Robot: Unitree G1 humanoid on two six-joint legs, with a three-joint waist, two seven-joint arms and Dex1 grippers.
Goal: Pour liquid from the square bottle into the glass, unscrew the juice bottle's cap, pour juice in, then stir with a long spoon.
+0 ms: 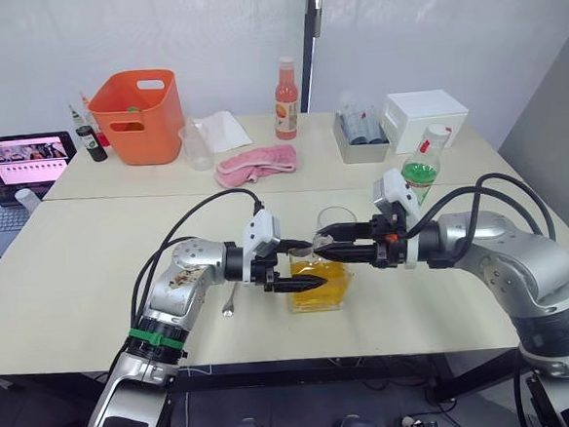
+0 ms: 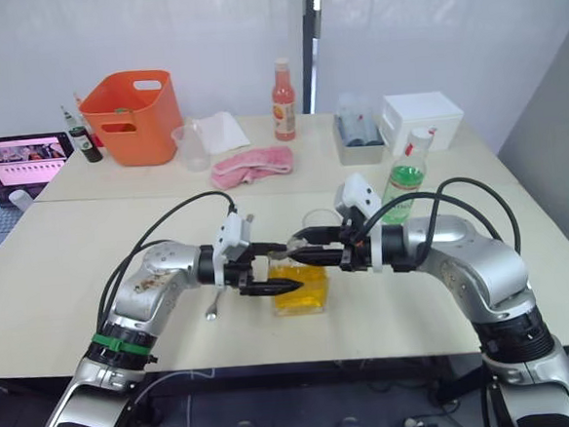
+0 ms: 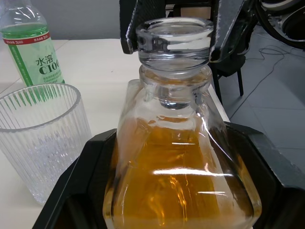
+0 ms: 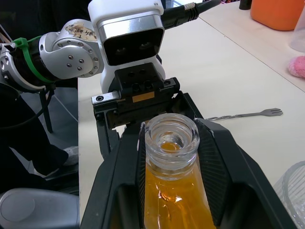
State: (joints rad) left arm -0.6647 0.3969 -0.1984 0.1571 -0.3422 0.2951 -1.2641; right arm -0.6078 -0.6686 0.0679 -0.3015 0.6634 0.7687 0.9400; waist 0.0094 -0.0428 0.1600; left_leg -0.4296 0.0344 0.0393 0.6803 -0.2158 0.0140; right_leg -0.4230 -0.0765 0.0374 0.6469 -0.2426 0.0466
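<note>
Squat clear square bottle (image 1: 321,283) of yellow-orange liquid (image 3: 178,186), standing at frame centre. Being gripped at the body by the left gripper (image 1: 303,263), at the neck by the right gripper (image 4: 172,143). Sitting just beside the ribbed clear glass (image 3: 40,136).

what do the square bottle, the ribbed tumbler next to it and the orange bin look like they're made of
The square bottle: thick clear glass, judging by its heavy rolled lip and sharp bright reflections over the amber liquid. The tumbler: clear and ribbed, probably glass, though moulded plastic would look much the same. The orange bin: opaque matte plastic, by its even colour and moulded handle slot.
</note>
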